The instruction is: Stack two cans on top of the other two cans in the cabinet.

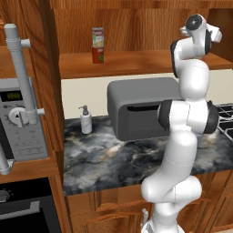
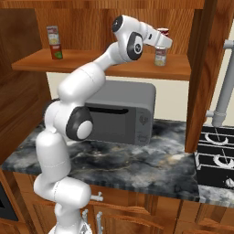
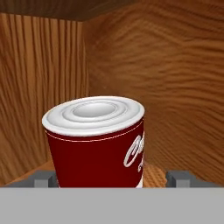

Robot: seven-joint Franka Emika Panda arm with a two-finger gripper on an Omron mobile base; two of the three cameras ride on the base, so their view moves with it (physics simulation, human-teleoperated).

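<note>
The pincer [image 3: 113, 178] stands released, its two grey finger tips [image 3: 43, 178] spread wide at the bottom of the hand view, one on each side of the red-and-white can [image 3: 94, 144] and apart from its wall. That can fills the middle of the hand view, silver lid up, white lettering on its right flank, with the cabinet [image 3: 175, 78] wood behind it.

In the right base view the hand reaches to the upper right of the frame, where the red-and-white can [image 2: 162, 32] sits on top of the grey-green can [image 2: 160, 56] on the open shelf; the arm hides part of the upper can. In the upper left of that frame a second pair stands well apart from the first: the yellow-green can [image 2: 53, 34] on top of the plain red can [image 2: 57, 53].

The left base view shows this second stack at upper centre, yellow-green can [image 1: 98, 37] over red can [image 1: 98, 54], on the cabinet [image 1: 136, 63] shelf. Below the shelf, a grey microwave [image 1: 136, 113] and a soap dispenser [image 1: 85, 120] stand on the dark marbled table [image 1: 100, 159].
</note>
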